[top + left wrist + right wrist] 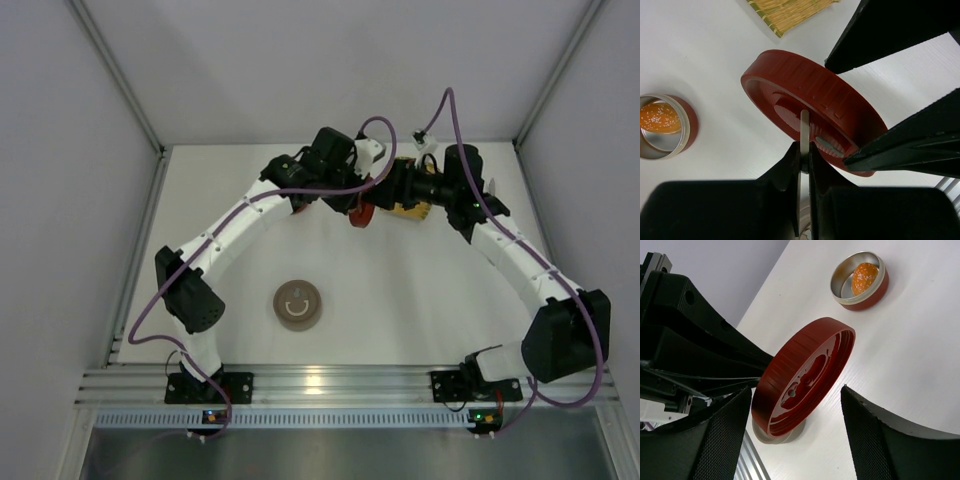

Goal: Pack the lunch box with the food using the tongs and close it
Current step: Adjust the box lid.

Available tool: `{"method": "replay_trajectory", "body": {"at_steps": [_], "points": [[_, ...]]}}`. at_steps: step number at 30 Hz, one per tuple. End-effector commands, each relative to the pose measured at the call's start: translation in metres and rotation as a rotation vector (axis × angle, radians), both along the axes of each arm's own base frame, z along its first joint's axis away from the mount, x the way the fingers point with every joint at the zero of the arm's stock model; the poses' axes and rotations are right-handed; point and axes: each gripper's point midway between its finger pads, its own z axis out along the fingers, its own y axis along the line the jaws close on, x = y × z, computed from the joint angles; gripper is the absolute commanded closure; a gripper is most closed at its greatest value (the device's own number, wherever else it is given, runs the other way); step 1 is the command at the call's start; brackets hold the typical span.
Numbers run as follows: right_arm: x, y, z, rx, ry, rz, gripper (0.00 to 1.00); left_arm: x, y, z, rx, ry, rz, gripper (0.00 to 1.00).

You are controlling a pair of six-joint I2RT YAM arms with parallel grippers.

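Your left gripper (pixel 804 150) is pinched shut on the tongs (pixel 805 127), whose tip lies over the inner face of the tilted red lid (pixel 805 370). Your right gripper (pixel 795 395) has its jaws apart, one either side of that lid. The orange chunk (pixel 863 279) sits in the open tin (pixel 867 301), well apart from the lid.

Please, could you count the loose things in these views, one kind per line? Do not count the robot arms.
Red lid: 1
Tin: 1
Orange food piece: 1
Tongs: 1
Woven tray: 1
Brown disc: 1
Total: 6
A grey round shape under the red lid is unclear, not counted.
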Motion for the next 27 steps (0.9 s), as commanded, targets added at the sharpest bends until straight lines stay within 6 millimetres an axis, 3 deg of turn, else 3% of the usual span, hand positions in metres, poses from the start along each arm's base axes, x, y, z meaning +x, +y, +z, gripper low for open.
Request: {"method": "replay_trajectory", "body": {"at_steps": [1, 9, 10, 14, 21, 27], "points": [[-0.001, 0.011, 0.011, 0.048, -0.031, 0.028, 0.29, 0.003, -0.01, 0.027, -0.07, -0.053, 0.005, 1.0], [0.004, 0.01, -0.001, 0.026, -0.001, 0.012, 0.64, -0.005, -0.018, 0.041, -0.128, -0.058, -0.037, 1.0], [0.004, 0.011, -0.002, 0.031, 0.0, 0.013, 0.74, -0.004, -0.018, 0.043, -0.133, -0.067, -0.037, 1.0], [-0.001, 0.015, 0.0, 0.072, 0.015, 0.034, 1.0, -0.004, -0.016, 0.049, -0.149, -0.095, -0.03, 1.0], [-0.005, 0.019, 0.009, 0.222, 0.104, 0.022, 1.0, -0.006, -0.016, 0.042, -0.154, -0.092, -0.033, 1.0], [-0.004, 0.012, 0.016, 0.452, 0.204, 0.005, 1.0, -0.008, -0.011, 0.052, -0.178, -0.124, -0.024, 0.94]]}}
